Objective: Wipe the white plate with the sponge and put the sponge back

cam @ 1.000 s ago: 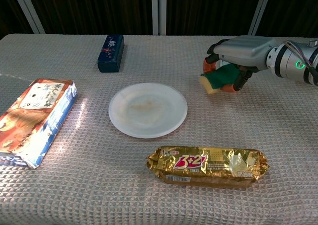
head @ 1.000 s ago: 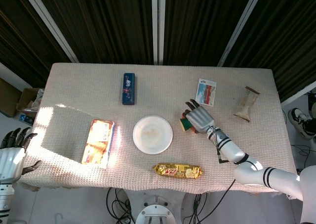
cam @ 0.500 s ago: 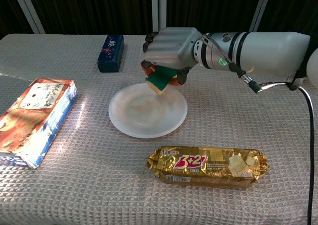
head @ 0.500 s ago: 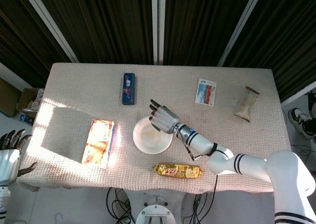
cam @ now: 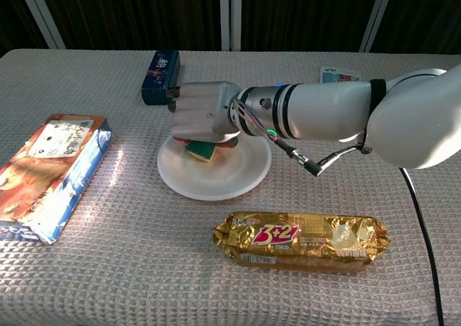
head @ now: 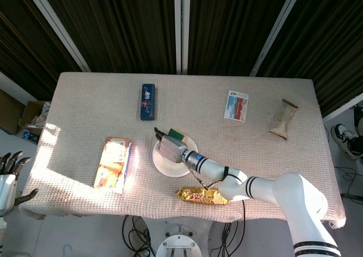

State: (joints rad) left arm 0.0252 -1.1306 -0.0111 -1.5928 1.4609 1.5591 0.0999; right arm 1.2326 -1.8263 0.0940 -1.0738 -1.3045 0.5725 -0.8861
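The white plate (head: pixel 164 165) (cam: pixel 216 178) lies at mid-table. My right hand (head: pixel 170 149) (cam: pixel 205 117) is over its far left part, gripping the green and yellow sponge (cam: pixel 200 150) (head: pixel 176 134). The sponge's underside presses on the plate surface beneath the hand. My forearm crosses the plate's right side and hides part of its rim. My left hand (head: pixel 8 177) hangs off the table's left edge, fingers apart and holding nothing; the chest view does not show it.
A blue box (head: pixel 147 101) (cam: pixel 160 76) lies behind the plate. An orange biscuit box (head: pixel 113 162) (cam: pixel 50 175) lies left, a gold biscuit packet (head: pixel 203 196) (cam: pixel 301 240) in front. A card (head: pixel 236 105) (cam: pixel 338 73) and a wrapper (head: pixel 282 119) lie far right.
My right hand carried the sponge leftward from the cloth right of the plate and lowered it onto the plate. My left hand has barely moved, still at the table's left edge.
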